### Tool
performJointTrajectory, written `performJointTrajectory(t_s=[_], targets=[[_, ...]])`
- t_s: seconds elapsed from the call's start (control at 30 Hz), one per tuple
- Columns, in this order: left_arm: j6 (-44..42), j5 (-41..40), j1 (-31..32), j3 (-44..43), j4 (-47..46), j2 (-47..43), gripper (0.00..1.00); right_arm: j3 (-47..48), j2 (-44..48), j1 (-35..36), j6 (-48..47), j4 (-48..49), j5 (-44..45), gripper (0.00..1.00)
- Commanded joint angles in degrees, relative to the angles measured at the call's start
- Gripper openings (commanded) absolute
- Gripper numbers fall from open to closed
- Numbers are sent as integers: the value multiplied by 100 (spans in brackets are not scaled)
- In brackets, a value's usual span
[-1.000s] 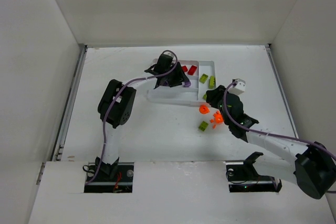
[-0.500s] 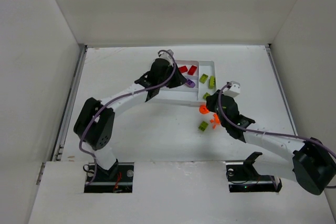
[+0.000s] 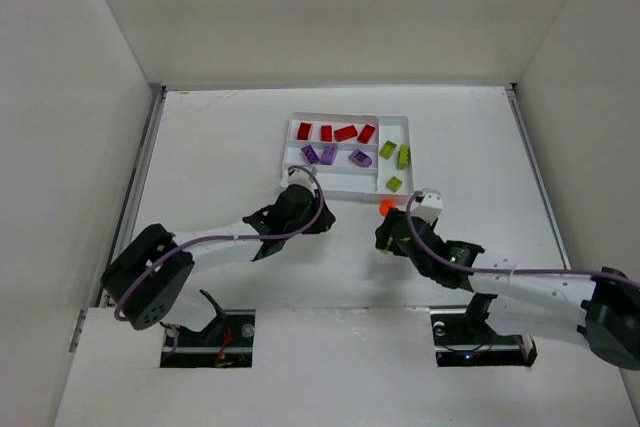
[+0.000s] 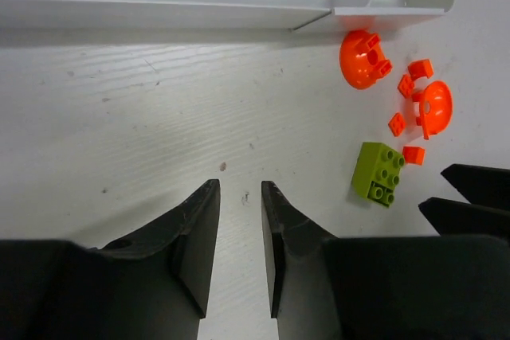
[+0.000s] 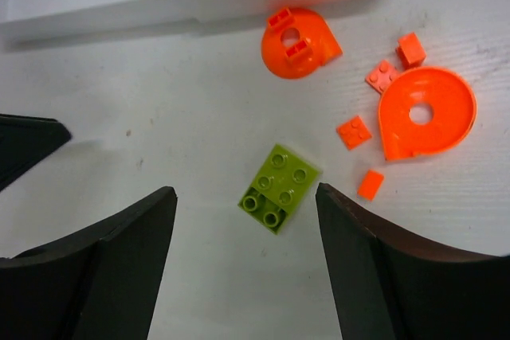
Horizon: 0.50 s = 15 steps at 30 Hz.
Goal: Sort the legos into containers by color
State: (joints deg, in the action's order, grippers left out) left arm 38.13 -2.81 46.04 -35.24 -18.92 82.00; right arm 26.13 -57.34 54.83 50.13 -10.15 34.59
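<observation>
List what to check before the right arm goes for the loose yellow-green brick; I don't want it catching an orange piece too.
1. Right end effector open: ok, jaws wide and empty.
2. Loose yellow-green brick between its jaws: ok, studs up on the table.
3. Orange pieces outside the jaws: ok, though one small piece lies close to the right jaw.
4. Left end effector out of the way: ok, off to the side, nearly closed, empty.
5. Room in the crosswise slot: ok, three sorted bricks there, bare floor left.
</observation>
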Motion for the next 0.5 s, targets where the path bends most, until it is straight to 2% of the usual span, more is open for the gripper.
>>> performJointTrajectory(t_s=[0.0,0.17,0.27,0.37,0.47], targets=[[-60,-440,-47,341,-840,-692,26,94,-302,67,453,-417,101,76],[-165,-413,-117,931,-1394,-1387,30,313,-1067,85,595,-154,-66,69],[-174,-414,-196,1186,-1536,-1704,32,480,-1463,85,647,-101,13,61],[-157,-440,-249,1388,-1632,-1871,33,665,-1771,59,665,-127,223,49],[-87,-387,-319,1476,-1790,-1845,33,946,-2078,76,691,-337,452,32]])
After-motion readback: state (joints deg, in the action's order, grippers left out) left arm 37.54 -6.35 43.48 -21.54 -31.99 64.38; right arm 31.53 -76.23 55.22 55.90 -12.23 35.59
